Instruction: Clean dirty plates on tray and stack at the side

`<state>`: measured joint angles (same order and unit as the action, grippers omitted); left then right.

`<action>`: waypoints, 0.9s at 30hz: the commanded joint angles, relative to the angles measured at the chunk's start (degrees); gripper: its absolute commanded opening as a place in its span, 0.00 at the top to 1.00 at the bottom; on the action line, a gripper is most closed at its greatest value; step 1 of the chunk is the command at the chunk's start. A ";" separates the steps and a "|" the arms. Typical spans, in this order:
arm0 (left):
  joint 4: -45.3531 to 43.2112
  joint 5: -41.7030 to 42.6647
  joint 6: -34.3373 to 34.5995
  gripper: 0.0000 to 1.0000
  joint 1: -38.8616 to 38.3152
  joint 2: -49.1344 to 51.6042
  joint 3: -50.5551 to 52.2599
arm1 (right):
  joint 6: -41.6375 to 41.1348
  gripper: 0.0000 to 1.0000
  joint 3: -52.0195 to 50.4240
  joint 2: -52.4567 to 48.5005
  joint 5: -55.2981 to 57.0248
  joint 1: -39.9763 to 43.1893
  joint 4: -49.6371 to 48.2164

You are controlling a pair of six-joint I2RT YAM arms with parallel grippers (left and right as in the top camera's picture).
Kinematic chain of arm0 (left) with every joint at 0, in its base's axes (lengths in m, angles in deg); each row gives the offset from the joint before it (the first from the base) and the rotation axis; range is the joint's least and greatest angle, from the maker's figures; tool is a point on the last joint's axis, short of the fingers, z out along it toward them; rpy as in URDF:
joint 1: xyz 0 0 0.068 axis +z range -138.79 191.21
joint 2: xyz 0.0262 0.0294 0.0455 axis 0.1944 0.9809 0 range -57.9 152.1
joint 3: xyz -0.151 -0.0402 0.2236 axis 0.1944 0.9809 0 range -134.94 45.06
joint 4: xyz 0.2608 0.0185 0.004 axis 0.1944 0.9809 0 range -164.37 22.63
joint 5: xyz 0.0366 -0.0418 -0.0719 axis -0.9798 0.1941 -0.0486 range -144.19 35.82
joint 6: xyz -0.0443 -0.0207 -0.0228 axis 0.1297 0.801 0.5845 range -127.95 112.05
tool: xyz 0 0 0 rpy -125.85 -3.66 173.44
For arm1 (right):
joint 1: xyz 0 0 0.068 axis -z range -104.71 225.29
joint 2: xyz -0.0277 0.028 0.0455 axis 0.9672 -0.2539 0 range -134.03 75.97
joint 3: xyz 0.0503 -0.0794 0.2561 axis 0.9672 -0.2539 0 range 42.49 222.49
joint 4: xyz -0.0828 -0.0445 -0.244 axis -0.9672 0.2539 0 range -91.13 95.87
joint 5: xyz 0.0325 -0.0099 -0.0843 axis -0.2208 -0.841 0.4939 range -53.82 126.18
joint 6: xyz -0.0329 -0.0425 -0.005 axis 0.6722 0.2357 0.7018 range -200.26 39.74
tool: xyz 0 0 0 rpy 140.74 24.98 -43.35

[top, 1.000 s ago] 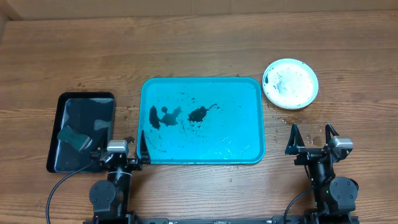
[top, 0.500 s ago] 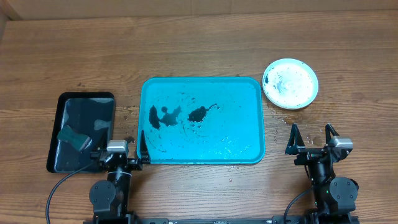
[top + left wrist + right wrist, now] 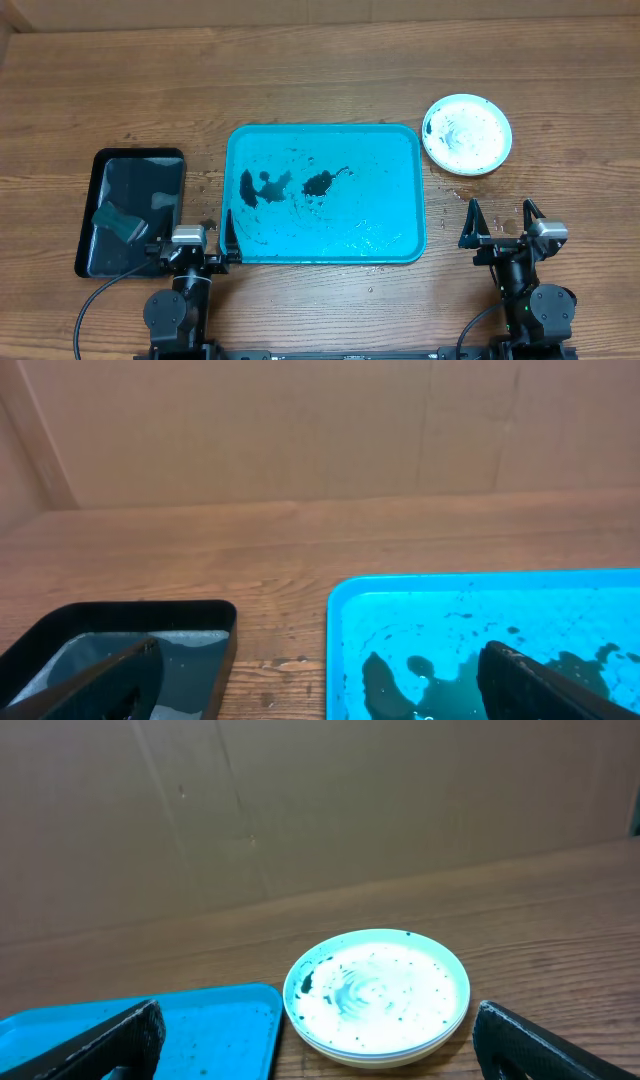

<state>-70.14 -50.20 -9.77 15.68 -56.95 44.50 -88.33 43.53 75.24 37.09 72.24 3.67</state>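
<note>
**Plates stacked beside smeared tray as both arms sit at the worktop's near edge**

The turquoise tray point(image 3: 385, 175) lies at the middle of the wooden worktop point(image 3: 300, 70), its floor wet and marked with dark smears point(image 3: 262, 185) toward its left half. The plates point(image 3: 467, 133) sit in one stack on the bare wood just off the tray's far right corner, close to the rim but not touching it. The top plate shows a white centre with black specks and a darker smudge on the edge that faces the tray; how many plates lie under it cannot be told for sure.

Left of the tray, well clear of its rim, is a smaller black tray point(image 3: 140, 165) holding a dark green sponge point(image 3: 119, 221) and a film of water.

The left pincer point(image 3: 190, 242) is at the tray's near left corner, jaws spread wide and gripping nothing, one finger by the tray's rim and the other toward the black tray. The right pincer point(image 3: 500, 222) stands off the tray's near right corner, on the plates' side, likewise wide apart and gripping nothing. Water droplets point(image 3: 460, 195) speckle the wood between it and the stack.
</note>
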 commanded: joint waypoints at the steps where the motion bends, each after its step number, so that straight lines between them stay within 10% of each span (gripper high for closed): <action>1: 0.04 -0.81 0.57 0.00 -0.55 -0.70 0.28 | 0.24 0.00 -0.59 0.57 0.74 -0.26 -0.17; 27: 0.04 -0.81 0.57 0.00 -0.55 -0.70 0.28 | 12.66 0.00 -0.59 0.57 0.31 -0.28 -0.07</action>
<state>-70.14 -50.20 -9.77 15.68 -56.95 44.50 -80.31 43.53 75.24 37.04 72.24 3.69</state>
